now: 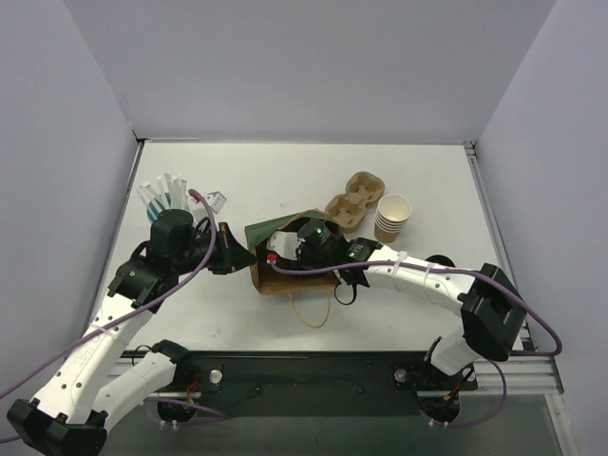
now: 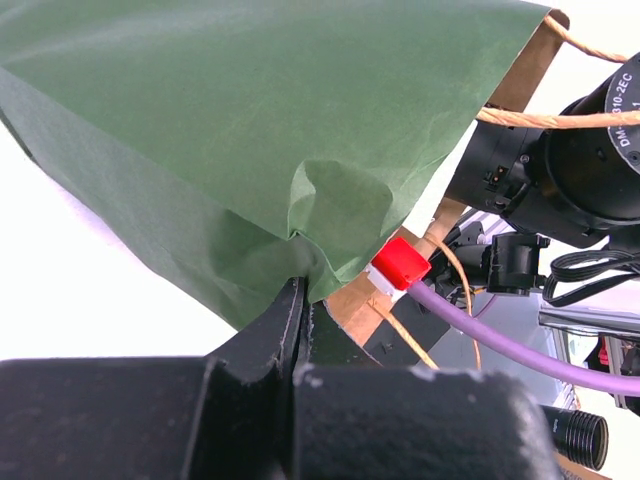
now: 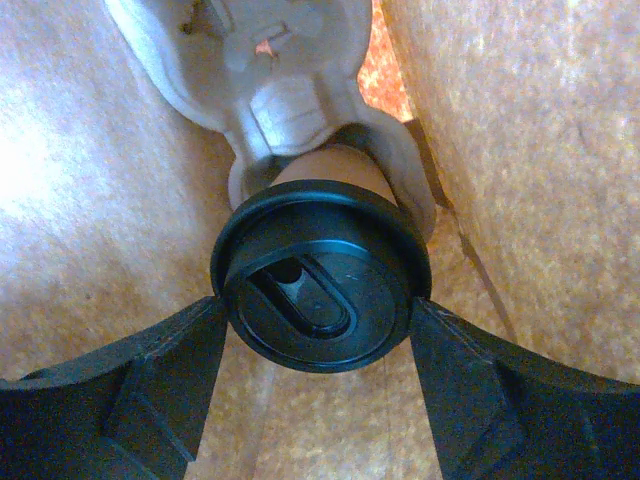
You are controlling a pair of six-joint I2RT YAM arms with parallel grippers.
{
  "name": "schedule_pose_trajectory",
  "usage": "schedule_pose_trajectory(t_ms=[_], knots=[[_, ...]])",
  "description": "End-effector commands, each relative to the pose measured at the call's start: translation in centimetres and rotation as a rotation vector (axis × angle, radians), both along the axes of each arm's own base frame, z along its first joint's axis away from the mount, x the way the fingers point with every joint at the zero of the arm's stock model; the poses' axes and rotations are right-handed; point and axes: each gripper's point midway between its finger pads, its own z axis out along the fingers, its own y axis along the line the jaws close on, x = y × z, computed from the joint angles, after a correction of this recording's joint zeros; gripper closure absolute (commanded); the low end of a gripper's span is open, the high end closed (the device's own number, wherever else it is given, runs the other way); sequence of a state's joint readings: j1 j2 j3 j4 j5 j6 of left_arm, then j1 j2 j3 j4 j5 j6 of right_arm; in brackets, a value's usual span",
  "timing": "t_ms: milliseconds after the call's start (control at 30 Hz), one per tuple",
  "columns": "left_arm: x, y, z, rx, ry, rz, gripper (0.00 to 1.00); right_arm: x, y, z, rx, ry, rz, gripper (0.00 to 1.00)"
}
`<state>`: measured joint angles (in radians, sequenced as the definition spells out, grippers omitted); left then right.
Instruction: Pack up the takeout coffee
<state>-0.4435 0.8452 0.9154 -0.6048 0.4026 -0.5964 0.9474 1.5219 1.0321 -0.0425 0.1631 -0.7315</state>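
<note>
A paper bag, green outside [image 1: 282,226] and brown inside, lies on its side at the table's middle. My left gripper [image 1: 247,256] is shut on the bag's green edge [image 2: 250,130] and holds the mouth open; in the left wrist view its jaws [image 2: 303,295] pinch the paper. My right wrist [image 1: 318,242] reaches into the bag. In the right wrist view my right gripper [image 3: 320,320] is closing on the takeout coffee [image 3: 320,290], one finger on each side of its black lid. The brown cup sits in a grey pulp carrier [image 3: 290,110] inside the bag.
A second pulp cup carrier [image 1: 353,201] and a stack of unlidded tan cups [image 1: 392,218] stand right of the bag. A holder of white sachets [image 1: 166,198] stands at the left. The bag's string handle [image 1: 313,309] lies toward the near edge.
</note>
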Motion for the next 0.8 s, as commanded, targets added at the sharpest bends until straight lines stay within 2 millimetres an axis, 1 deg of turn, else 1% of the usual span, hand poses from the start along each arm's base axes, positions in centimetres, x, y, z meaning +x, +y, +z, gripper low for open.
schedule_pose_trajectory(t_ms=[0, 167, 300, 500, 700, 767], knots=[[-0.5, -0.3, 1.5, -0.04, -0.023, -0.02, 1.0, 0.9, -0.2, 2.6, 0.057, -0.029, -0.04, 0.3], [-0.6, -0.3, 1.6, -0.043, -0.022, -0.022, 1.0, 1.3, 0.0, 1.0, 0.049, -0.006, -0.043, 0.34], [-0.7, -0.3, 1.2, -0.041, -0.012, -0.021, 1.0, 1.7, 0.4, 0.4, 0.05, 0.005, -0.047, 0.4], [-0.6, -0.4, 1.3, -0.041, -0.01, -0.023, 1.0, 2.2, 0.8, -0.2, 0.056, 0.022, -0.059, 0.41], [-0.6, -0.4, 1.1, -0.041, -0.006, -0.022, 1.0, 2.7, 0.7, -0.5, 0.065, 0.034, -0.077, 0.41], [-0.6, -0.4, 1.1, -0.041, -0.006, -0.022, 1.0, 2.8, 0.7, -0.3, 0.071, 0.032, -0.082, 0.41]])
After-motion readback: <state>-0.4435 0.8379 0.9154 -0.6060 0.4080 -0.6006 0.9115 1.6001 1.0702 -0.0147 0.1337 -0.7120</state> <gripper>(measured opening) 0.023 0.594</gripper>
